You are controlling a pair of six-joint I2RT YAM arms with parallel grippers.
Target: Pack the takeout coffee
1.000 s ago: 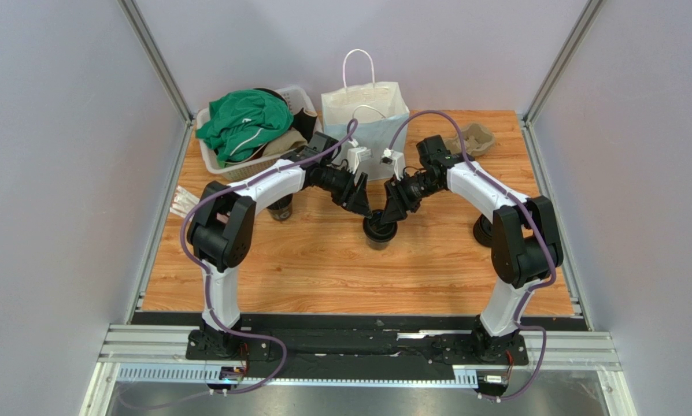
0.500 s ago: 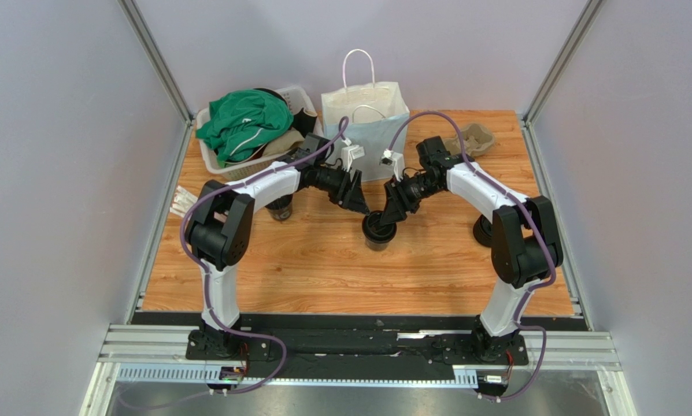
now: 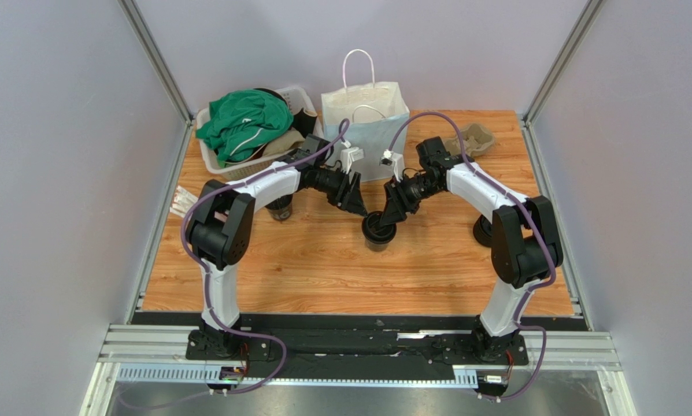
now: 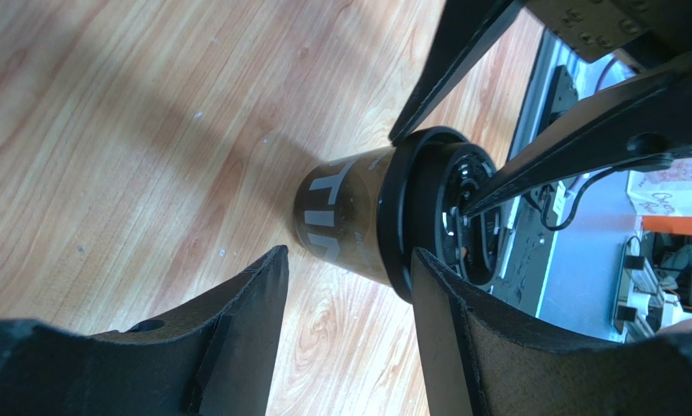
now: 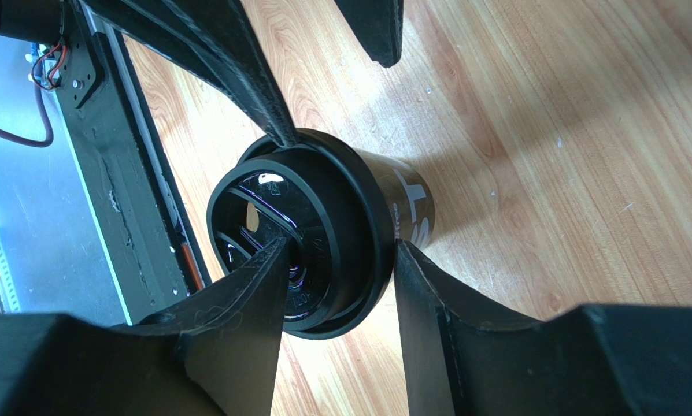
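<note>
**A:** What do the right jaws have?

**B:** They are clamped on the rim of the takeout coffee point(image 5: 371, 208). One finger point(image 5: 236, 329) sits in the sunken top of the black lid point(image 5: 323, 186), and the other presses the outside of the rim.

**A:** And the left jaws?

**B:** Spread apart, gripping nothing. In the left wrist view the cup's dark wall with its pale lettering shows in the gap between the two fingers point(image 4: 228, 338). One fingertip is just beside the lid's edge, but I cannot tell whether it touches.

**A:** Where does the cup stand?

**B:** Upright on the desk point(image 3: 323, 273), in front of the paper bag point(image 3: 366, 117) on the bag's near side. The two arms meet over it, one from the left and one from the right.

**A:** What else is around that bag?

**B:** Just to the left of the bag is a white basket point(image 3: 223, 169) heaped with green cloth point(image 3: 241, 121). To the right of the bag, at the desk's far corner, lies a brown moulded cup tray point(image 3: 473, 137). The bag itself stands upright at the far edge with its handles up
</note>
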